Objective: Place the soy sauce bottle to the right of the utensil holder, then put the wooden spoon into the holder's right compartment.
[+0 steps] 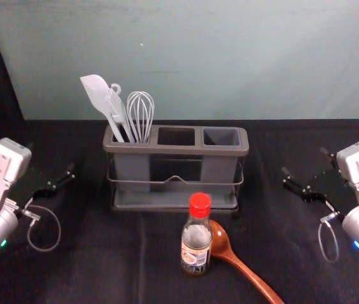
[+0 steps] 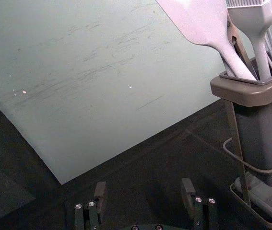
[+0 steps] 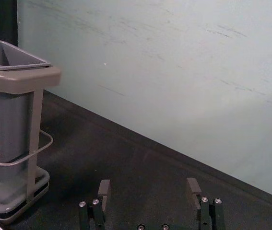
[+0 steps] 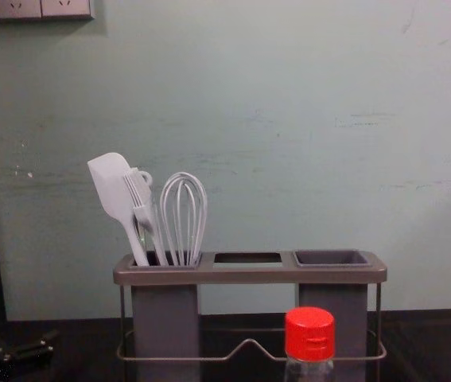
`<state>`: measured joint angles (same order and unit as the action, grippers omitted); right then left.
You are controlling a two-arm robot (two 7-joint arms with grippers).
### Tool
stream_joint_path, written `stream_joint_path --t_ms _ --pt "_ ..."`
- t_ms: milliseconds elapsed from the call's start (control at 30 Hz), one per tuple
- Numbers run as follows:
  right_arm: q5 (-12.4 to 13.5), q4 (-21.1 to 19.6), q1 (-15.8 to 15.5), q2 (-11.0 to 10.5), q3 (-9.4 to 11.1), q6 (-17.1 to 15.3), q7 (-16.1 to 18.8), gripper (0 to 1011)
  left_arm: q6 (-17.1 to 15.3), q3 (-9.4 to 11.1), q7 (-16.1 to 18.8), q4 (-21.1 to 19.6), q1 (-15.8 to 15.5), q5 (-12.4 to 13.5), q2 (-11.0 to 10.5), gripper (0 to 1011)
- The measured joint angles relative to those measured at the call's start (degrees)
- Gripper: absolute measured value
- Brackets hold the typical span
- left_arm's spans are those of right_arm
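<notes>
Behind the utensil holder [image 1: 176,151] stands 1 scuffed, pale green wall [image 1: 261,57], and under it spreads the black table surface [image 1: 90,253]. Left of the holder is the left gripper [image 1: 50,158], right of it the right gripper [image 1: 304,161], each with its 2 fingers wide apart. In front of the holder, the wooden spoon [image 1: 222,245] lies just beside the upright, red-capped soy sauce bottle [image 1: 197,237].
</notes>
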<state>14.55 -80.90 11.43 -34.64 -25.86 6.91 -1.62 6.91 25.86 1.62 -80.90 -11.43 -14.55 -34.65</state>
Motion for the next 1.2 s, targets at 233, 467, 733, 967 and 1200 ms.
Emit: stream_joint_path --t_ms 233,467,733,967,1200 --pt "0.0 0.0 0.0 0.0 0.0 0.0 0.0 1004 0.0 0.0 0.0 0.0 0.0 0.0 0.0 1011" --pt "0.0 0.0 0.0 0.0 0.0 0.0 0.0 1004 0.0 0.0 0.0 0.0 0.0 0.0 0.0 1011" --pt "0.0 0.0 0.0 0.0 0.0 0.0 0.0 1004 0.0 0.0 0.0 0.0 0.0 0.0 0.0 1011" --pt "0.0 0.0 0.0 0.0 0.0 0.0 0.0 1004 0.0 0.0 0.0 0.0 0.0 0.0 0.0 1011" --pt "-1.2 -1.3 -0.8 -0.5 0.3 0.1 -0.4 1004 0.0 0.0 0.0 0.0 0.0 0.0 0.0 1011"
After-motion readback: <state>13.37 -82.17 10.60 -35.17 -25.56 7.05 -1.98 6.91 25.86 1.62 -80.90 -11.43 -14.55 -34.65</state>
